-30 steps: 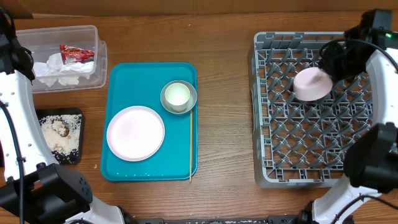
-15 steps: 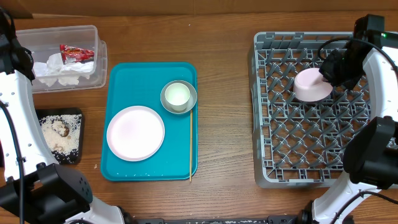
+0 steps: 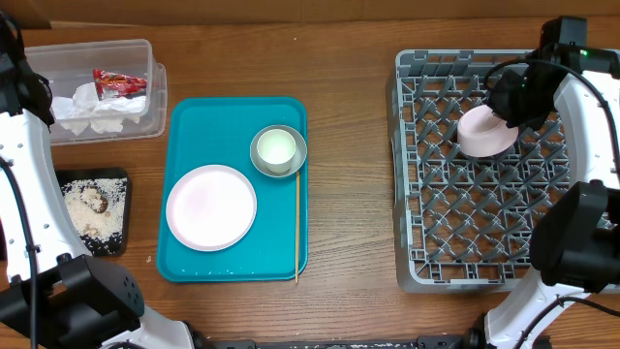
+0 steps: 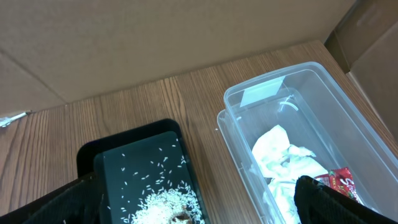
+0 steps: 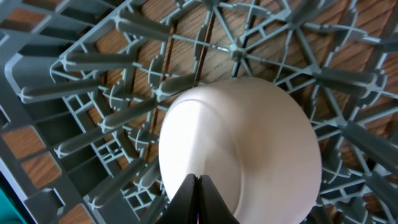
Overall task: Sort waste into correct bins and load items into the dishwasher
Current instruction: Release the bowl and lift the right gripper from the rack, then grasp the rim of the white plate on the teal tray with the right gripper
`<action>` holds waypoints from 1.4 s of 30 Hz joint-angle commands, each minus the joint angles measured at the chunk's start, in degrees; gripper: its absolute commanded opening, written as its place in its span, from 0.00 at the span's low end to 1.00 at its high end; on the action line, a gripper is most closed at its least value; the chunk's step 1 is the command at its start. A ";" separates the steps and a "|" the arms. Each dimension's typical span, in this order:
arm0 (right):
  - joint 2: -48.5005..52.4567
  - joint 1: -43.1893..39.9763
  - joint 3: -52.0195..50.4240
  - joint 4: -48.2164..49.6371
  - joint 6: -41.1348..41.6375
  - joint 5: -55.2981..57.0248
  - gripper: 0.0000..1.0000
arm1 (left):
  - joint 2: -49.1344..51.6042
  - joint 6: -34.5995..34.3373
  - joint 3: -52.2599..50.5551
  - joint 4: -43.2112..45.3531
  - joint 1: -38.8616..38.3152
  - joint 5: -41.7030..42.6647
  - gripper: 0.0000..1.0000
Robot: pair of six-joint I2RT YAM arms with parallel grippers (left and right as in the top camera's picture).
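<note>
Right wrist: right gripper fingers closed together, upturned bowl just beyond their tips. Left gripper fingers wide apart; red wrapper beside one, print seemingly illegible.

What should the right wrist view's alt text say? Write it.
A pale bowl lies upside down among the pegs of a grey dish rack, wooden table showing beneath. The right gripper, shut, points at its near side.

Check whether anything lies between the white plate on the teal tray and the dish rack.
A thin stick lies flat along the right side of the teal tray, between the white plate and the dish rack; past it the table is bare wood. Nothing visible would block a lifted carry.
</note>
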 commanded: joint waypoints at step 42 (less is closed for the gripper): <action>-8.24 50.18 -3.28 13.62 4.98 -10.58 0.91 | 0.26 0.92 0.00 0.11 -0.39 -0.94 1.00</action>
